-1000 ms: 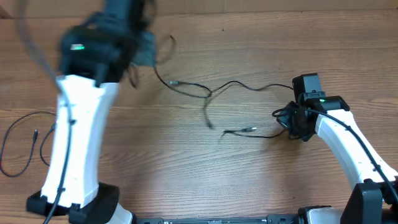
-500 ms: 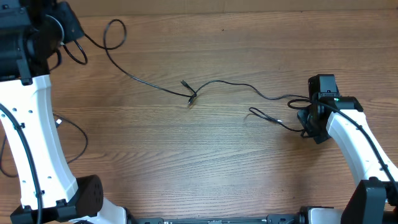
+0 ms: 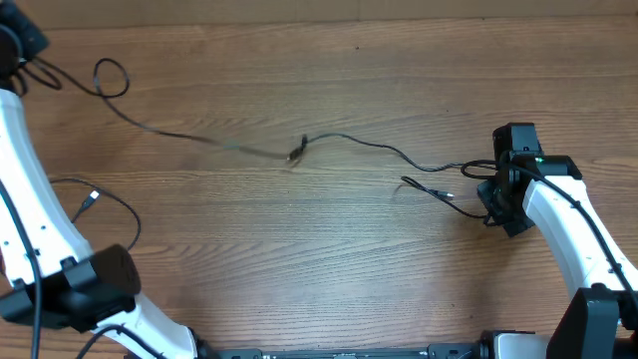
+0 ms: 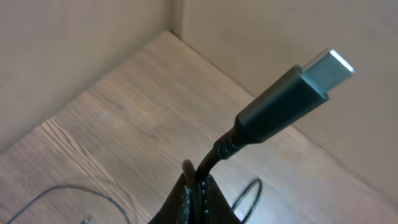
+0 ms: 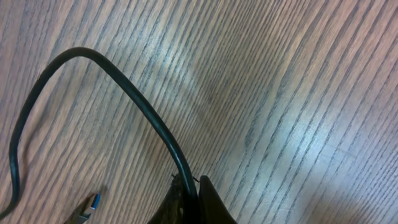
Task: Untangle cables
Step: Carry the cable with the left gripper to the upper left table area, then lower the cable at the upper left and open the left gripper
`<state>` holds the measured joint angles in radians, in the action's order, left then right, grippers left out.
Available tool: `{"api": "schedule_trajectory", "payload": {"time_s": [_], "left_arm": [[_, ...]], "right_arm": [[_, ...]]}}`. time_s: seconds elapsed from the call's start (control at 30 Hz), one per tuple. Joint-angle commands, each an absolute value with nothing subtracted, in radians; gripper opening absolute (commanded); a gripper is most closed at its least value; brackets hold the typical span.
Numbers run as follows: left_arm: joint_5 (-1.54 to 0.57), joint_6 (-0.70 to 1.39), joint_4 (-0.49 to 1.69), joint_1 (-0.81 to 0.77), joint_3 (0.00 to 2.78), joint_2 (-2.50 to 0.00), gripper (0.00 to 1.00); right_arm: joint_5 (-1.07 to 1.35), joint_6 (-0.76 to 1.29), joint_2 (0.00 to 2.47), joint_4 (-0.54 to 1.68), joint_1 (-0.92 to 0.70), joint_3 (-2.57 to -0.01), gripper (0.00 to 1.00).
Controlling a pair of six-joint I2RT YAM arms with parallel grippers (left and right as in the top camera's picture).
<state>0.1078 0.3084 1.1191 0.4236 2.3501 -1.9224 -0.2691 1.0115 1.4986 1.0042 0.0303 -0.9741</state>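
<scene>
Left gripper (image 4: 196, 188) clamped on thin black cord (image 4: 216, 158) below its silvery plug (image 4: 328, 67) | right gripper (image 5: 193, 191) pinching thin black looping cord (image 5: 127, 94) over wood-grain table (image 5: 292, 93)

— What carries everything?
— A wooden table (image 3: 299, 269), light brown, its grain running side to side from overhead.
— And behind it?
— A plain beige wall (image 3: 329, 8) along the far edge. In the left wrist view, two beige panels (image 4: 81, 43) meet at a corner of the table.
— The light?
— Soft. A pale sheen (image 5: 180, 65) lies on the wood in the right wrist view.
</scene>
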Motion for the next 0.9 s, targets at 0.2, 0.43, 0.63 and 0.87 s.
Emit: {"api": "schedule_trajectory", "payload": {"time_s": [0.2,0.43,0.63,0.87], "left_arm": [[0.085,0.318,0.91,0.486,2.358,-2.073,0.04],[0.076,0.322,0.832,0.484,2.358,-2.192,0.04],[-0.004,0.322,0.671,0.484,2.359,-2.243,0.04],[-0.06,0.39,0.418,0.498,2.369,-2.242,0.04]], "right_arm": [[-0.291,1.025,1.483,1.027,0.034,-0.968,0.07],[-0.275,1.024,1.483,1.0,0.034,-0.968,0.13],[-0.242,1.024,1.483,0.971,0.034,-0.968,0.18],[-0.241,1.024,1.483,0.975,0.034,-0.968,0.21]]}}
